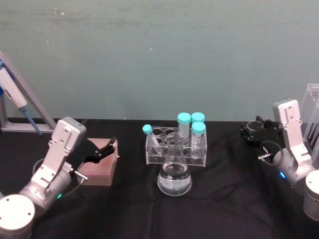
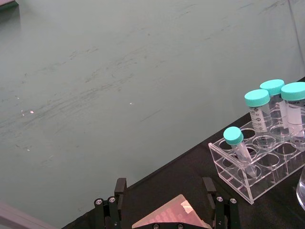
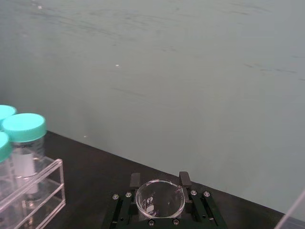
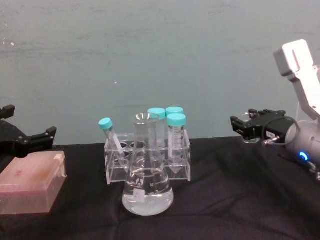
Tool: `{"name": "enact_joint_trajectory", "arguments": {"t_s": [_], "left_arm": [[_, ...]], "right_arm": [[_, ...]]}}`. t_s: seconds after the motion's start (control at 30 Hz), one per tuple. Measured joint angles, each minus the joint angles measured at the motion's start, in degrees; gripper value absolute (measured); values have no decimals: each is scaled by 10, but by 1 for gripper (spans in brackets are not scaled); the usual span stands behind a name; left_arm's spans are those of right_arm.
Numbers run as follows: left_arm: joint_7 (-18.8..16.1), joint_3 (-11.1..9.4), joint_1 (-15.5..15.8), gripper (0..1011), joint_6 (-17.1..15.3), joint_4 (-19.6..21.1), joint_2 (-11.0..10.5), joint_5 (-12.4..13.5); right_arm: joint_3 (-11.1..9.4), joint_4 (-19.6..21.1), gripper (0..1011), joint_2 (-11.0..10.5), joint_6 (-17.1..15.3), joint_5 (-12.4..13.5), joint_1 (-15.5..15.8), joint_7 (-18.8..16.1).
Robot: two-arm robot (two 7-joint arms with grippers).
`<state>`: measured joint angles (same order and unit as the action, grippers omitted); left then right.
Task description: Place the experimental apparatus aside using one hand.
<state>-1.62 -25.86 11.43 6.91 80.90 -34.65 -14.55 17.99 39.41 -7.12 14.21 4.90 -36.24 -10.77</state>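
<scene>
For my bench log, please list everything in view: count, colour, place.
tubes: four, teal caps, in the rack
rack: one, clear, table centre
conical flask: one, clear, before the rack
box: one, pink, table left
small beaker: one, clear, in the right gripper
pipette: one, white and blue, far left
acrylic stand: one, clear, far right
table: one, black
left gripper: one, black, open above the box
right gripper: one, black, holding the small beaker

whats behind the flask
A clear rack with four teal-capped tubes stands behind the flask. The flask's neck covers the rack's front middle, so what sits there cannot be seen. The right gripper holds a beaker, off right. Left gripper open, far left.
</scene>
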Motion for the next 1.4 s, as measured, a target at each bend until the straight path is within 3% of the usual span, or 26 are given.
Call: {"name": "enact_joint_trajectory", "arguments": {"t_s": [0.77, 1.4], "left_arm": [[0, 0, 0, 1000, 0, 0, 0, 0], [0, 0, 0, 1000, 0, 0, 0, 0]], "right_arm": [[-49, -21, 501, 28, 1, -24, 3, 72], [-80, -58, 501, 39, 8, -47, -17, 98]]}}
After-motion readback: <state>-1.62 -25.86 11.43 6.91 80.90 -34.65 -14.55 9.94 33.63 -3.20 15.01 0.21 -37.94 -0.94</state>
